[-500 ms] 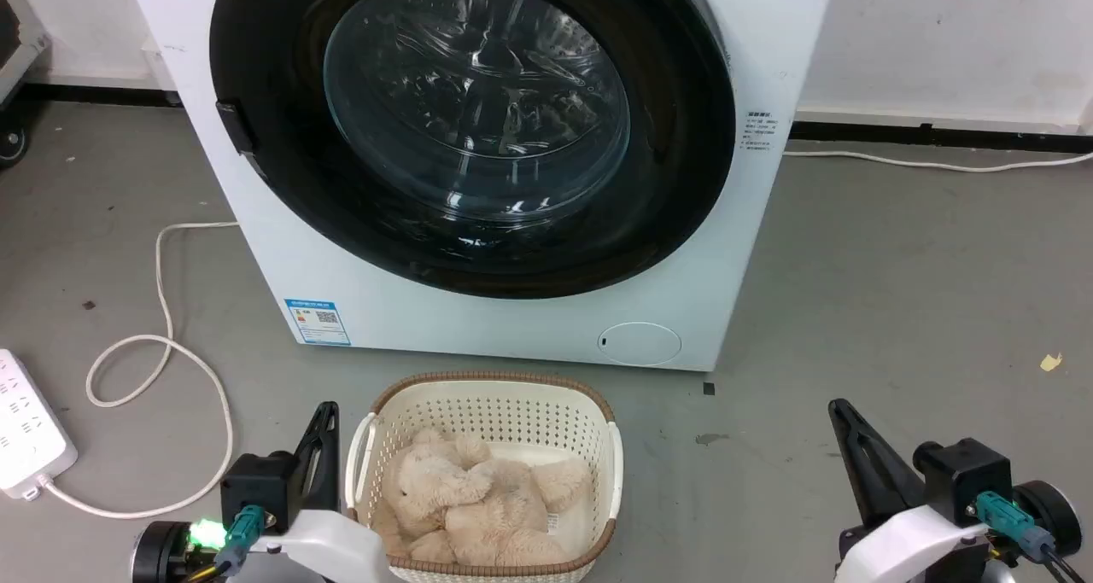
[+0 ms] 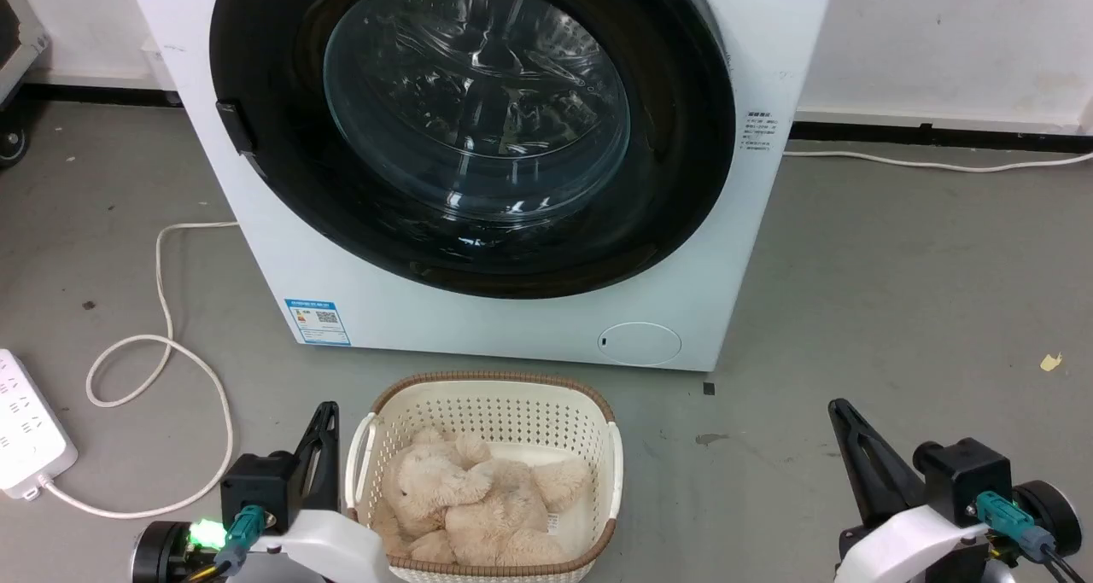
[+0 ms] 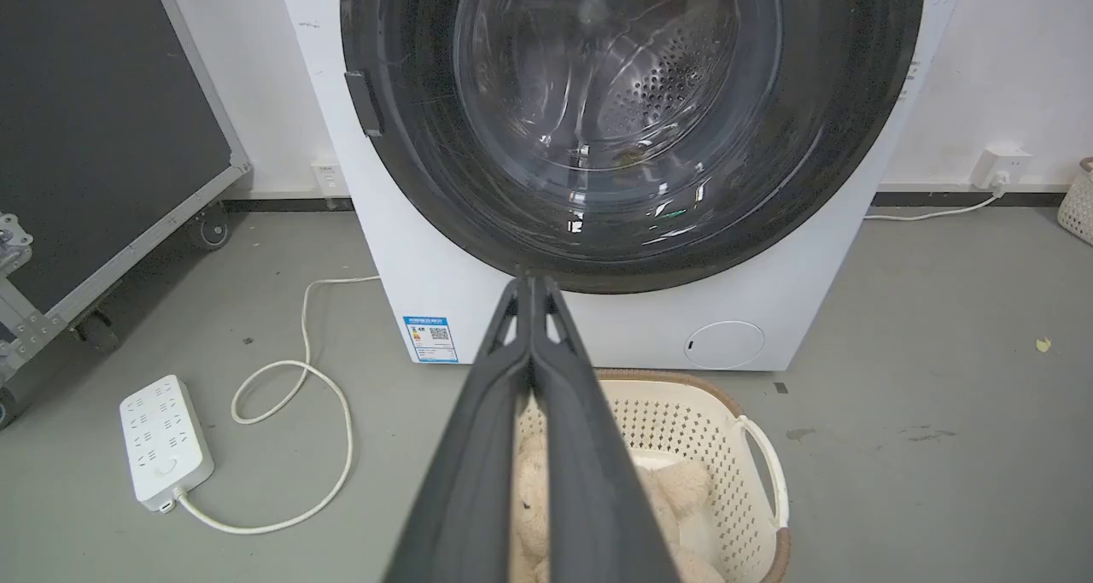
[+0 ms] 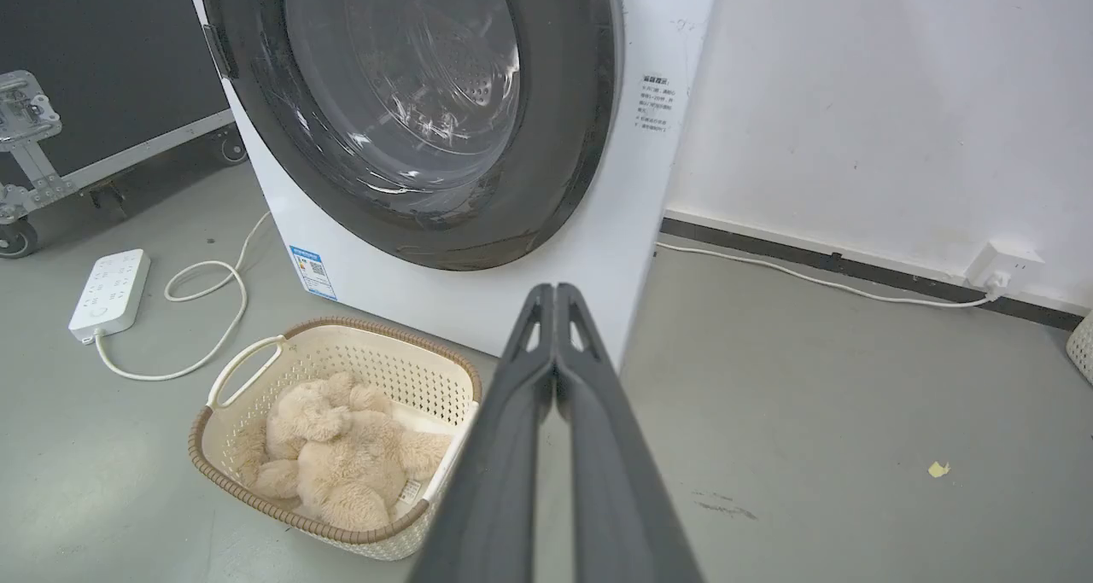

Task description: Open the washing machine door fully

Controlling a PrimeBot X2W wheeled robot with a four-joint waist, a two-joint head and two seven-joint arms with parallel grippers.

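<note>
left gripper (image 3: 528,280) fingers pressed flat together, nothing held, low and just beside the left handle of the laundry basket (image 2: 491,378)
right gripper (image 4: 555,288) same, closed and empty, over bare floor (image 2: 897,310) well right of the basket
basket holds a beige plush toy (image 2: 470,498), sits on the floor just in front of the washing machine (image 2: 512,327), below the door's lower edge
washing machine door (image 2: 474,122) is closed against the front, black ring nearly spans the machine's width, dark latch tab (image 2: 235,126) on its left edge
right of machine: open floor up to the wall, thin white cable (image 2: 939,165) along the skirting
left: power strip (image 2: 26,434) and looped cord (image 2: 162,344) on the floor, black wheeled case (image 3: 102,139) beyond
</note>
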